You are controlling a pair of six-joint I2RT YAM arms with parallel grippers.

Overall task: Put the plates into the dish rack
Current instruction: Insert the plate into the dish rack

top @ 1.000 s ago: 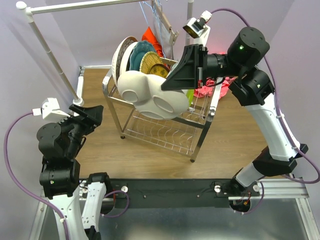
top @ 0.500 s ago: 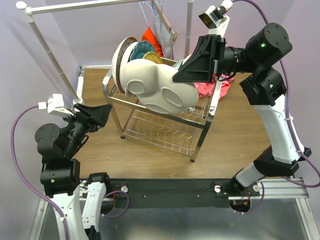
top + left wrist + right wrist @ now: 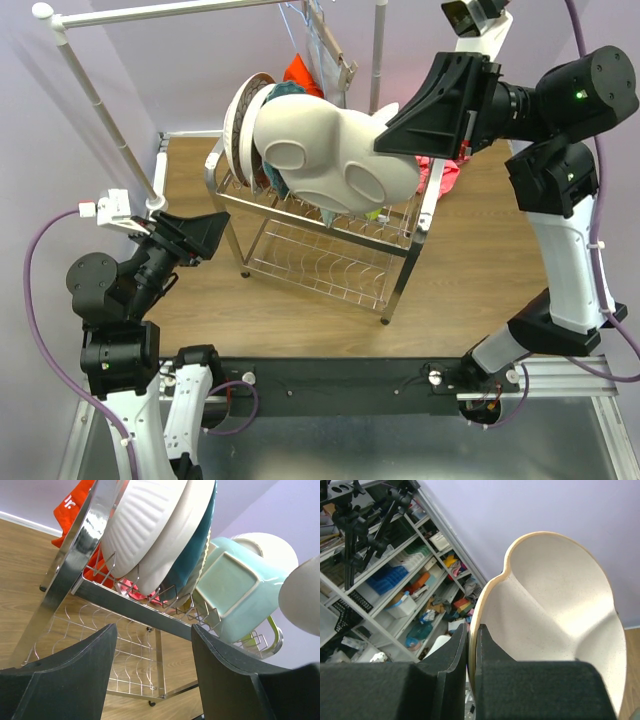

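Note:
My right gripper is shut on the rim of a white divided plate, which hangs in the air over the top tier of the dish rack. In the right wrist view the jaws pinch the plate's tan edge. Several plates stand on edge at the rack's left end: white ribbed, teal, pale aqua. A lime green one peeks out behind them. My left gripper stands open and empty, left of the rack, with its fingers pointing sideways at it.
A white-poled clothes rail rises at the back left. A red cloth hangs behind the rack and a pink cloth lies to its right. The rack's lower tier holds nothing. Wooden tabletop lies in front.
My right arm has lifted the white divided plate up and to the right, above the rack. The left gripper has risen slightly toward the rack, still open.

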